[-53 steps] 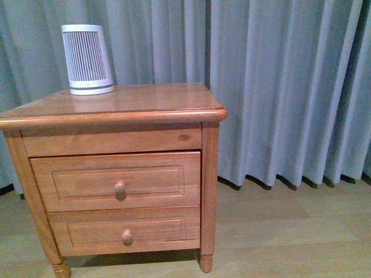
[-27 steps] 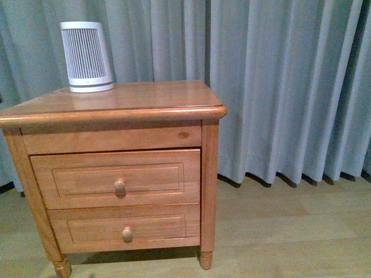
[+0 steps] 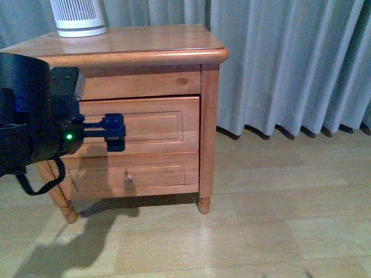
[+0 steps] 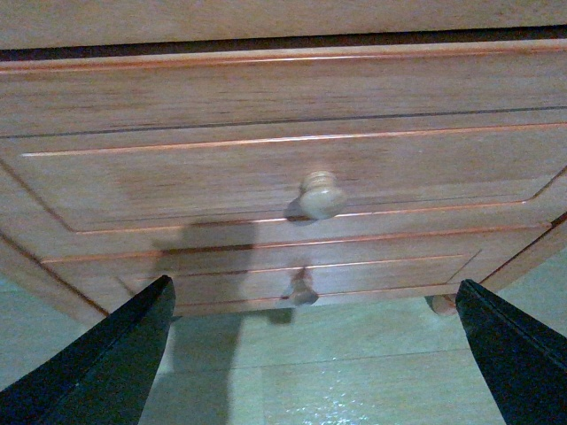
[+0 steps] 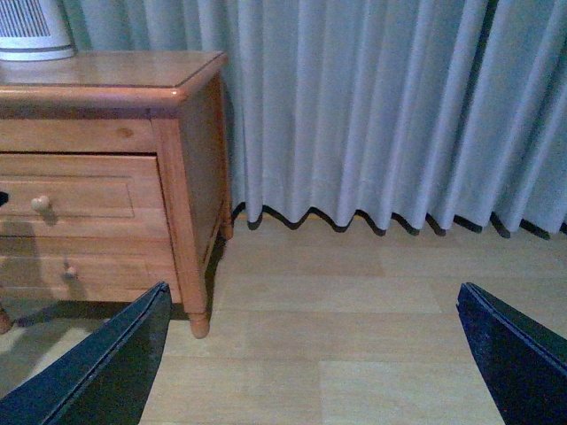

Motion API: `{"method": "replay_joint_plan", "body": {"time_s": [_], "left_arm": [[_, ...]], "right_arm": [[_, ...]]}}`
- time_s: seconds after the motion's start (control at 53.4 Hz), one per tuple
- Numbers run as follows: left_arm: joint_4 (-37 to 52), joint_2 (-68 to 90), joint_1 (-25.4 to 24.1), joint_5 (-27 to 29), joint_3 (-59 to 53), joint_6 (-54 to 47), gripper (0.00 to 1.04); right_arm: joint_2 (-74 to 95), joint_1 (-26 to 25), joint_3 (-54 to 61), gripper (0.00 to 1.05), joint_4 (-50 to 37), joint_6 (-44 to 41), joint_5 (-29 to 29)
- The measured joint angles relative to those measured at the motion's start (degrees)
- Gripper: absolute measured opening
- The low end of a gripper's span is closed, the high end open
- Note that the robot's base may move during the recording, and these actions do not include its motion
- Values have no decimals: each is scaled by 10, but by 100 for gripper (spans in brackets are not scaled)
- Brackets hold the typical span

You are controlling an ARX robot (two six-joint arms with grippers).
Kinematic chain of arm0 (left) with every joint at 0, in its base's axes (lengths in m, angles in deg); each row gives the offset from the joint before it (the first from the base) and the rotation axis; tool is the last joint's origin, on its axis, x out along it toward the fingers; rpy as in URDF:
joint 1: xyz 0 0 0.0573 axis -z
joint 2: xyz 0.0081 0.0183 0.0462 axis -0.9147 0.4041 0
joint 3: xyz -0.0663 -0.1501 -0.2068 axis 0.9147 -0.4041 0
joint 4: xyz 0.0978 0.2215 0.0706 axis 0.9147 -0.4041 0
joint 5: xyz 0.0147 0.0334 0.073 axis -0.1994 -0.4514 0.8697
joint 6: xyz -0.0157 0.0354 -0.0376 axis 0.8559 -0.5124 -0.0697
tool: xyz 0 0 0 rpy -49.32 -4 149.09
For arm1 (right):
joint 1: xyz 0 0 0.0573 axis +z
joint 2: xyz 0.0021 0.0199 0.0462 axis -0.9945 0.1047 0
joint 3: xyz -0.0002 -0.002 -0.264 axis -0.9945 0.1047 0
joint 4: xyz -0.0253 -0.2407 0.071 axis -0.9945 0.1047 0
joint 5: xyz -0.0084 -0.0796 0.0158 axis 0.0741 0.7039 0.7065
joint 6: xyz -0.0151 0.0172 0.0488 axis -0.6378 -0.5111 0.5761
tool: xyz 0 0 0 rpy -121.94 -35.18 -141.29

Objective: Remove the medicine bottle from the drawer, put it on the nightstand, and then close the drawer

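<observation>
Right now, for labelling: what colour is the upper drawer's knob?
Pale tan wood knob, clearest in the left wrist view.

1. The bulky black left arm (image 3: 29,121) reaches forward towards the round pale wooden knob (image 4: 322,195) of the upper orange-brown wooden drawer (image 4: 159,168).
2. A small green light (image 3: 69,137) glows on the arm's wrist housing, on the side facing away from the knob.
3. The left gripper (image 3: 114,132), blue at its front end, sits level with the knob and hides it in the front view.
4. Its two black tapered fingers (image 4: 106,363) stand wide apart. The knob lies ahead of the gap between them and touches neither.
5. The right gripper (image 5: 313,288) hangs well apart from the knob, its black fingers (image 5: 518,354) also spread wide and empty.
</observation>
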Motion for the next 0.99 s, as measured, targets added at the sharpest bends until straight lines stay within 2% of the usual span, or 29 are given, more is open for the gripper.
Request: {"method": "replay_joint_plan", "body": {"time_s": [0.187,0.374,0.992], "left_arm": [[-9,57,23,9,78,17,98],[-23,103,23,18,136,33,98],[-15,169,13,26,194,54,98]], "right_arm": [[0,0,0,98,0,0,0],[0,0,0,98,0,0,0],[0,0,0,98,0,0,0]]}}
